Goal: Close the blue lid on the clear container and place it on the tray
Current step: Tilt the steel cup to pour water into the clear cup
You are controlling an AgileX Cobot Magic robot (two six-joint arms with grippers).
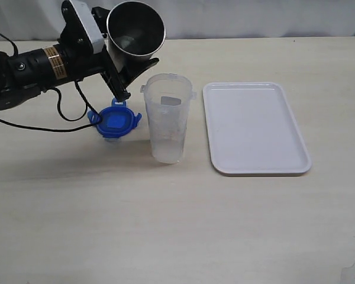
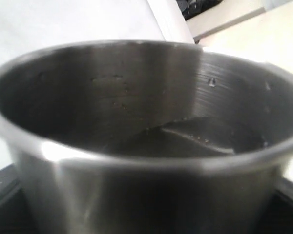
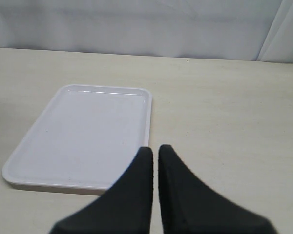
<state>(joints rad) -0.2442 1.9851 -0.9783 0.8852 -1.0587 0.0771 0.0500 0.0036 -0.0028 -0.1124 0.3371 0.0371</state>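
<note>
The clear container (image 1: 167,118) stands upright and uncovered on the table, left of the white tray (image 1: 254,127). The blue lid (image 1: 114,122) lies on the table just left of the container, apart from it. My left gripper (image 1: 133,74) is shut on a shiny steel cup (image 1: 136,29), held tilted in the air above the lid and beside the container's rim. That steel cup (image 2: 146,136) fills the left wrist view and hides the fingers. My right gripper (image 3: 155,148) is shut on nothing, hovering over the table near a corner of the tray (image 3: 83,136); the exterior view does not show it.
A black cable (image 1: 65,112) from the left arm trails over the table left of the lid. A pale curtain (image 3: 136,24) backs the far table edge. Bare table stretches in front of the container and tray.
</note>
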